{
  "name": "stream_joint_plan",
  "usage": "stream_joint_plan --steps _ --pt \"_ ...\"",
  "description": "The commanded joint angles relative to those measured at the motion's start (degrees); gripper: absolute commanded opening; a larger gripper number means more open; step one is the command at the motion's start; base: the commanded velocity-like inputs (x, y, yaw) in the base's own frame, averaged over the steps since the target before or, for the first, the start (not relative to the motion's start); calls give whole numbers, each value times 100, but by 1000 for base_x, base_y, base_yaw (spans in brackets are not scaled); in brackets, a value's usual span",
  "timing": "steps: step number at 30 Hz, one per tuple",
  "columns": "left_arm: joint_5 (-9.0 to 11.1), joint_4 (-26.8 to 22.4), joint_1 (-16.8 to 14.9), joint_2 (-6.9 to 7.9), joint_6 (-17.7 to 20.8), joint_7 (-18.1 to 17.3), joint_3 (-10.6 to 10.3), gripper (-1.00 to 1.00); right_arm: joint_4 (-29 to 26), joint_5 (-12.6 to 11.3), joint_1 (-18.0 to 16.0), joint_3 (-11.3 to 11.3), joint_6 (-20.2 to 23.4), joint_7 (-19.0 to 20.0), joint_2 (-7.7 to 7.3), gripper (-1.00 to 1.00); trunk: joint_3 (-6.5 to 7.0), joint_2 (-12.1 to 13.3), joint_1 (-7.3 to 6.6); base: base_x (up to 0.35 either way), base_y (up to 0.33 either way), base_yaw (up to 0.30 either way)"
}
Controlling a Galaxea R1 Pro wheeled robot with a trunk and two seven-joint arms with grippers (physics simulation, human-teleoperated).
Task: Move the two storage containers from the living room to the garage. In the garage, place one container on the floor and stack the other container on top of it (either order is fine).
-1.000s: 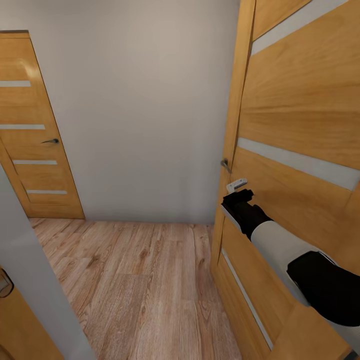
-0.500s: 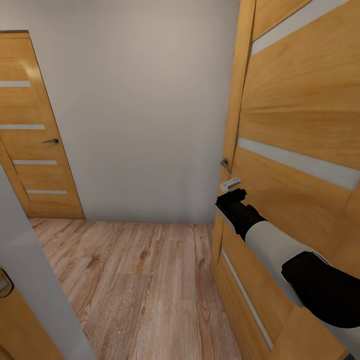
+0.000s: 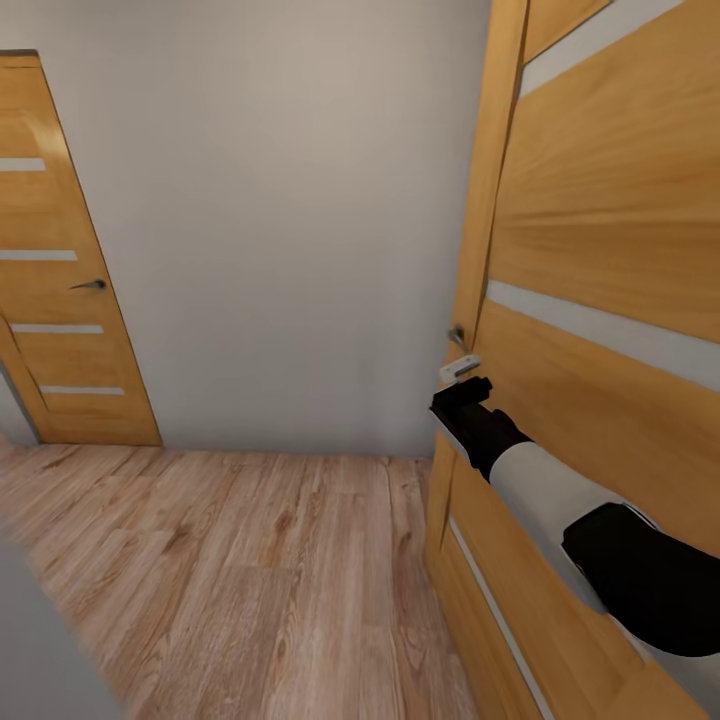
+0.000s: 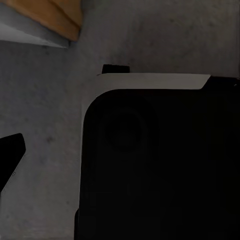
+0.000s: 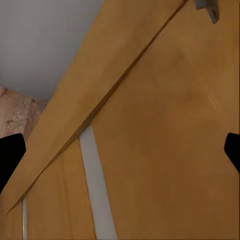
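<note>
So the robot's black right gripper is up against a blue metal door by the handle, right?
Not quite: the door is orange-brown wood with pale stripes, not blue metal, as the head view shows. The black right gripper is indeed against it, just below the small metal handle.

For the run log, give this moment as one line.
place: hallway | right claw: open, empty, at door by handle | containers: unseen

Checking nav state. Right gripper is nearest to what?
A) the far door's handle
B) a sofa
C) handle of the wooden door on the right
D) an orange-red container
C: in the head view the right gripper sits just below the near door's handle, fingertips apart at the right wrist view's edges.
</note>
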Motion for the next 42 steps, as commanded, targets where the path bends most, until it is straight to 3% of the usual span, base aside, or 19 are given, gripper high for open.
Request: stream_joint_plan --steps 1,15,22,26,29,42 --pt "44 1 -2 0 -13 -10 0 100 -4 -59 -7 45 25 -50 -4 100 -6 -3 3 294 0 0" --pt "49 1 -2 0 -13 -2 5 100 108 -48 -7 43 34 -158 -83 100 -6 -3 3 30 0 0" --pt "49 1 -2 0 -13 -2 6 100 349 -64 -7 51 28 -460 -135 100 -6 -3 3 0 0 0" --pt "49 1 -2 0 -13 -2 6 100 406 -70 -7 52 -8 -526 -408 100 -6 -3 3 0 0 0" --pt "49 1 -2 0 -13 -2 6 100 414 -71 -7 52 -54 -535 -520 100 -6 -3 3 0 0 0" --pt "49 1 -2 0 -13 -3 6 100 418 -74 -7 52 -88 -539 -786 100 -6 -3 3 0 0 0"
